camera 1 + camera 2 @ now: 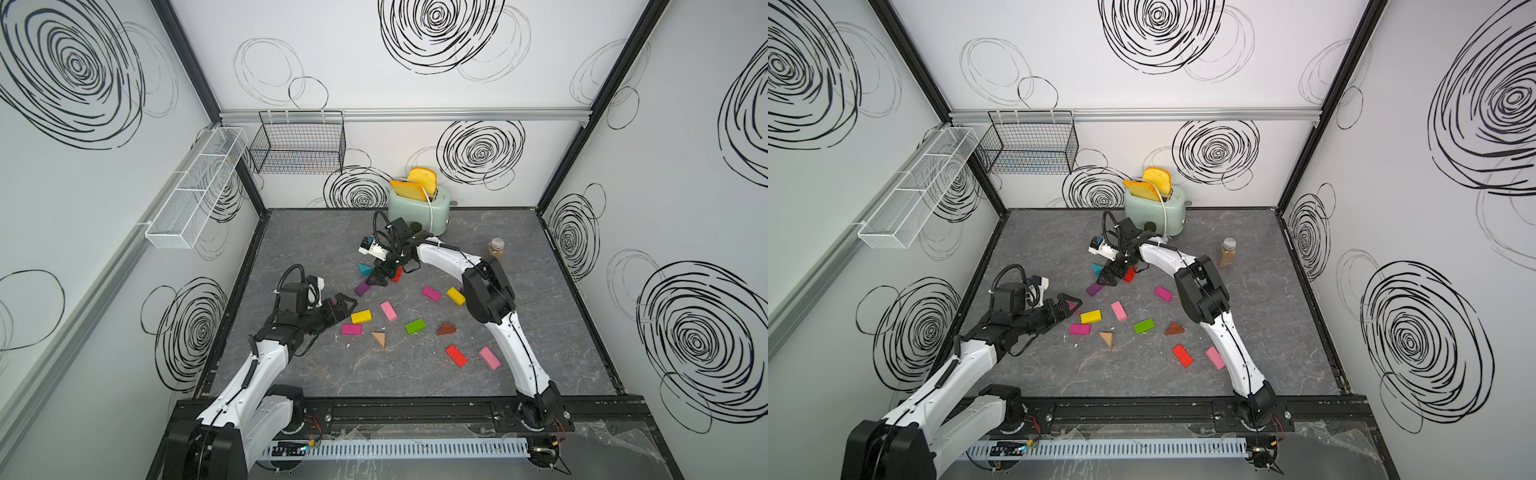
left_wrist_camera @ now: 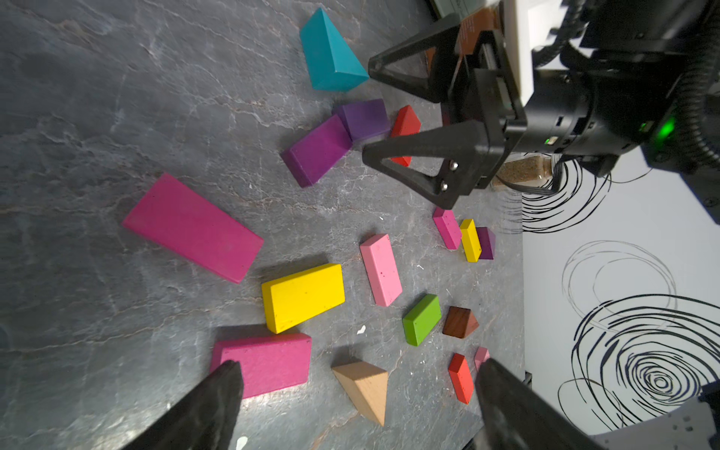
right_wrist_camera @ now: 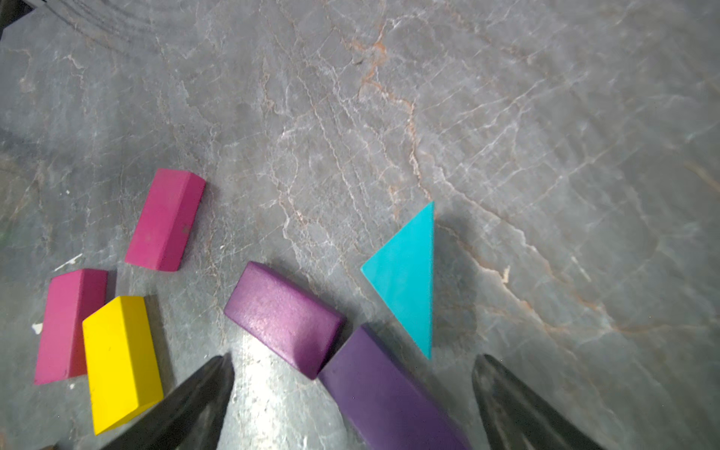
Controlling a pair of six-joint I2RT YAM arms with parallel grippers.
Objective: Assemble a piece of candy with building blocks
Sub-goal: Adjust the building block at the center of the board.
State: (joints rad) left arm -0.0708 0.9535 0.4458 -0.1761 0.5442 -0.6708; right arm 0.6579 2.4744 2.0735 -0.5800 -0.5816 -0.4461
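Sixteen building blocks (image 2: 265, 364) are counted in the left wrist view: three magenta bricks (image 2: 193, 228), two pink bricks (image 2: 380, 270), two yellow bricks (image 2: 302, 298), two red blocks (image 2: 459, 378), one green brick (image 2: 420, 319), three purple pieces (image 2: 317, 156), and three wedges (image 2: 331, 54), one each in teal, tan and brown. One toaster (image 1: 419, 205) is seen, two toast slices (image 1: 422, 178) are counted in it, and two spice jars (image 1: 496, 249) and two wire baskets (image 1: 299, 137) are noted.

2 top views high, overhead — wrist views close, downward.
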